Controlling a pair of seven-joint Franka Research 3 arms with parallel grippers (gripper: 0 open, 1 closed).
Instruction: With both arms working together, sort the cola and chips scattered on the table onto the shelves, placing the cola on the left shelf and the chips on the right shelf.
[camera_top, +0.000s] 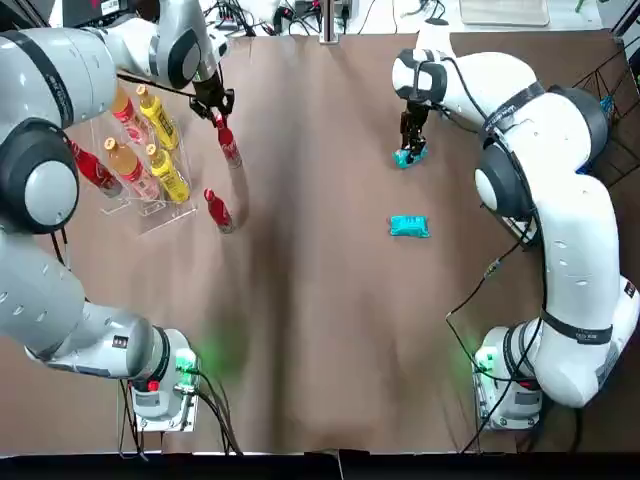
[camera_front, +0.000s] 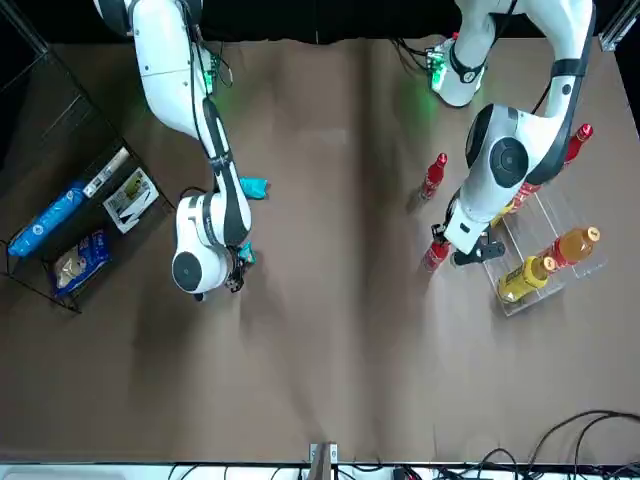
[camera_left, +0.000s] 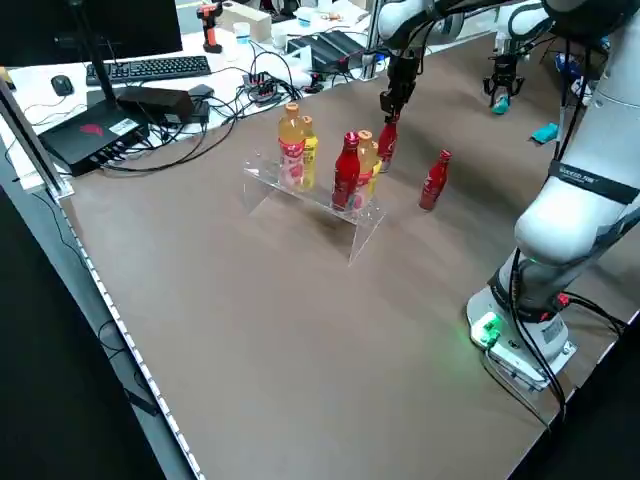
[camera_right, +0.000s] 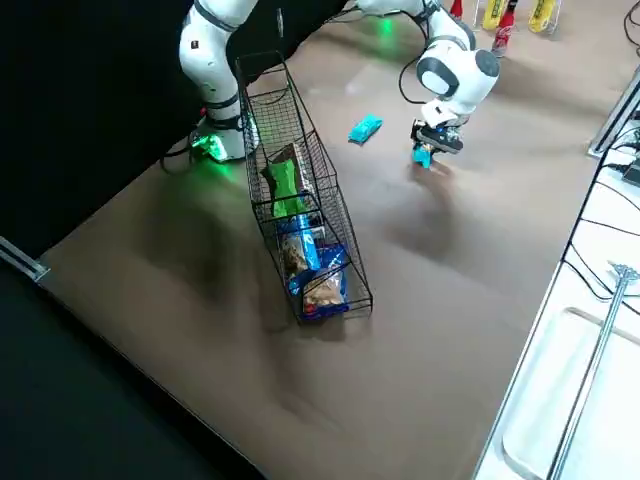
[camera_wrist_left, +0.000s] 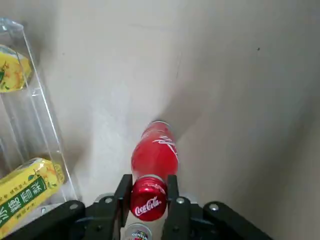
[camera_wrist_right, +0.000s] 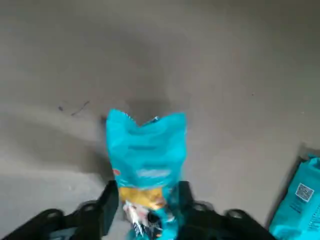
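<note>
My left gripper is shut on the red cap of a cola, holding it upright just beyond the far end of the left shelf. A second cola stands on the table beside that clear rack, and a third sits on it. My right gripper is closing on a teal chips packet low over the far right of the table. Another teal packet lies flat nearer the bases. A green packet lies in the right shelf.
Orange and yellow bottles fill much of the clear rack. The wire basket also holds blue bags and a white box. Cables run along the table's far edge. Bare brown tabletop lies between the two arms.
</note>
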